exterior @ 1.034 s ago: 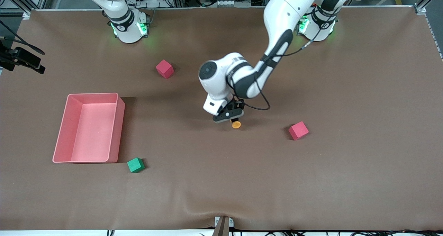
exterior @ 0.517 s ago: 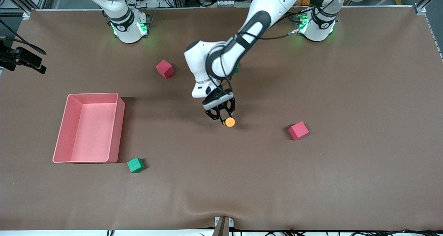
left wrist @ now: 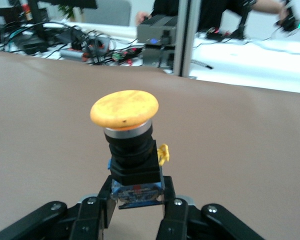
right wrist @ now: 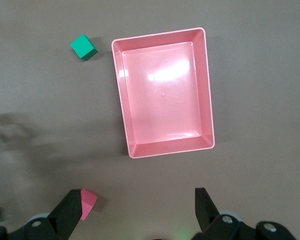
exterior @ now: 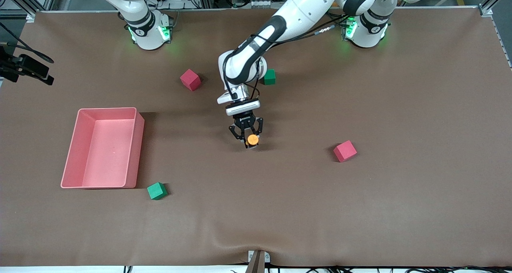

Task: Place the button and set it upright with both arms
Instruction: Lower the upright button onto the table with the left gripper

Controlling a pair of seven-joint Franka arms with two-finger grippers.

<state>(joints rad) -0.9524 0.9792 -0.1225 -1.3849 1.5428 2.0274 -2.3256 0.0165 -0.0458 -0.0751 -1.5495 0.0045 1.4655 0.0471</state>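
While cubes lie apart, left gripper [exterior: 249, 141] clamps button [exterior: 252, 139]; right gripper [right wrist: 140, 210] gapes.

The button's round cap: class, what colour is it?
Orange-yellow. The button, held in the left claw, shows it best in the left wrist view.

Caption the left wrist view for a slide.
Left gripper with jaws shut on the button, orange cap up, above the brown table.

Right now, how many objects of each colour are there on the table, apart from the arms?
Red cubes: 2
Green cubes: 2
Pink tray: 1
Orange-capped button: 1, held in the left end effector
Total: 6
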